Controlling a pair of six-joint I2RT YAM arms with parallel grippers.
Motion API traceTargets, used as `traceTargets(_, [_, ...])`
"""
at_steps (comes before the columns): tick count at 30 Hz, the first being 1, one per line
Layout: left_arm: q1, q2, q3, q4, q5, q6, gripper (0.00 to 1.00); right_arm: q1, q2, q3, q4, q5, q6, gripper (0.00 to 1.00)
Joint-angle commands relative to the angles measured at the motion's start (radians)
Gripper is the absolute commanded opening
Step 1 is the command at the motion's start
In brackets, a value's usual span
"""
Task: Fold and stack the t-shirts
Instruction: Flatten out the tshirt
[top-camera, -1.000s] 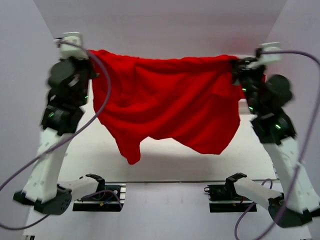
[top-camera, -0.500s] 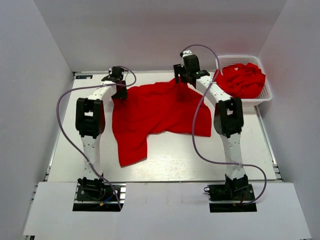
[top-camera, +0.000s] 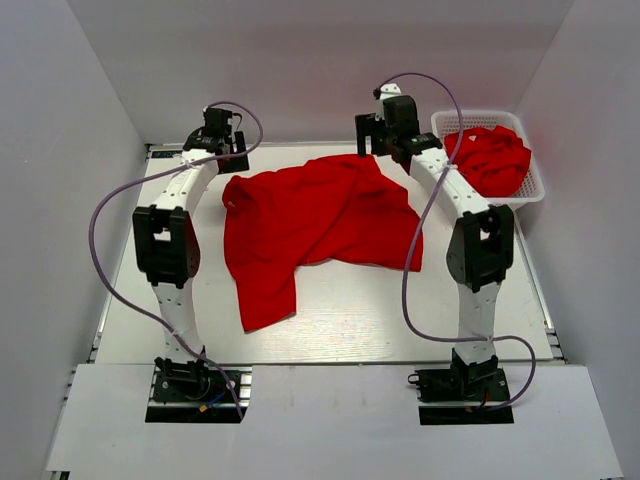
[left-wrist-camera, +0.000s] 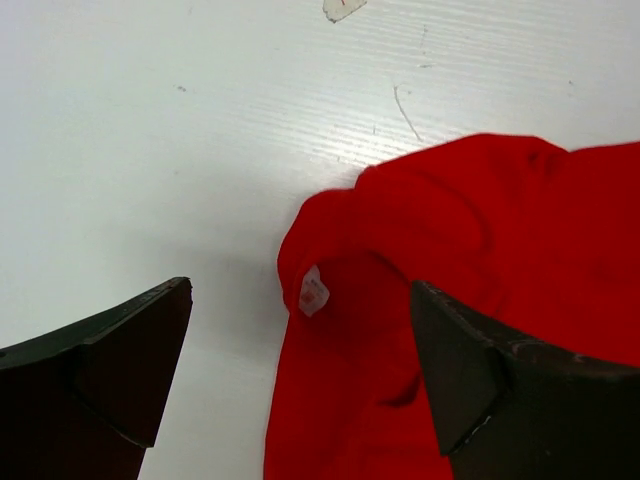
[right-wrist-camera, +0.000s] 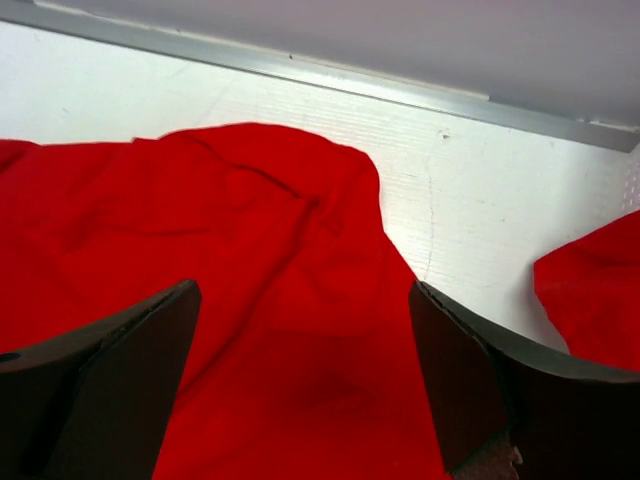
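One red t-shirt (top-camera: 320, 222) lies crumpled and partly spread on the white table (top-camera: 340, 320), a long flap trailing toward the near left. My left gripper (top-camera: 230, 155) hangs open just off its far left corner. In the left wrist view the open left gripper (left-wrist-camera: 300, 365) shows that corner (left-wrist-camera: 500, 220) and a white label (left-wrist-camera: 313, 293) between the fingers. My right gripper (top-camera: 373, 140) is open over the far right corner. The right wrist view has the open right gripper (right-wrist-camera: 300, 375) above loose red cloth (right-wrist-camera: 220, 230). Neither gripper holds anything.
A white lattice basket (top-camera: 478, 115) at the back right holds more bunched red t-shirts (top-camera: 492, 160), whose edge also shows in the right wrist view (right-wrist-camera: 595, 290). The back wall runs close behind both grippers. Purple cables loop from both arms.
A second ago both grippers held the t-shirt stretched high in the air. It has since come down onto the table, both grippers have opened and let go, and they have drawn back slightly.
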Motion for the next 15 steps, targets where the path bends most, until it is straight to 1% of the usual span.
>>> traceTargets(1, [0.0,-0.13,-0.067,-0.032,0.022,-0.006,1.0,-0.003,-0.068,-0.056,0.011,-0.003,0.029,0.9])
traceTargets(5, [0.0,-0.19,-0.1,-0.067,0.033,-0.026,1.0,-0.003,-0.102,-0.09,-0.002,-0.012,0.055,0.9])
traceTargets(8, [-0.02,-0.263,-0.171,-0.104,0.036,-0.062,1.0,-0.005,-0.149,-0.13,-0.03,0.017,0.098,0.9])
traceTargets(10, [-0.02,-0.309,-0.269,-0.118,0.049,-0.099,1.0,-0.006,-0.207,-0.196,-0.042,0.014,0.139,0.9])
traceTargets(11, [-0.02,-0.358,-0.31,-0.118,0.068,-0.113,1.0,-0.005,-0.223,-0.216,-0.044,0.014,0.145,0.9])
traceTargets(12, [-0.02,-0.386,-0.396,-0.13,0.113,-0.124,1.0,-0.005,-0.24,-0.286,-0.056,0.028,0.167,0.9])
traceTargets(13, [-0.03,-0.414,-0.442,-0.13,0.128,-0.153,1.0,-0.005,-0.322,-0.311,-0.062,0.031,0.191,0.9])
traceTargets(14, [-0.03,-0.444,-0.49,-0.13,0.144,-0.165,1.0,-0.006,-0.344,-0.337,-0.061,0.035,0.201,0.9])
traceTargets(15, [-0.039,-0.511,-0.589,-0.139,0.186,-0.174,1.0,-0.006,-0.366,-0.433,-0.053,0.04,0.225,0.9])
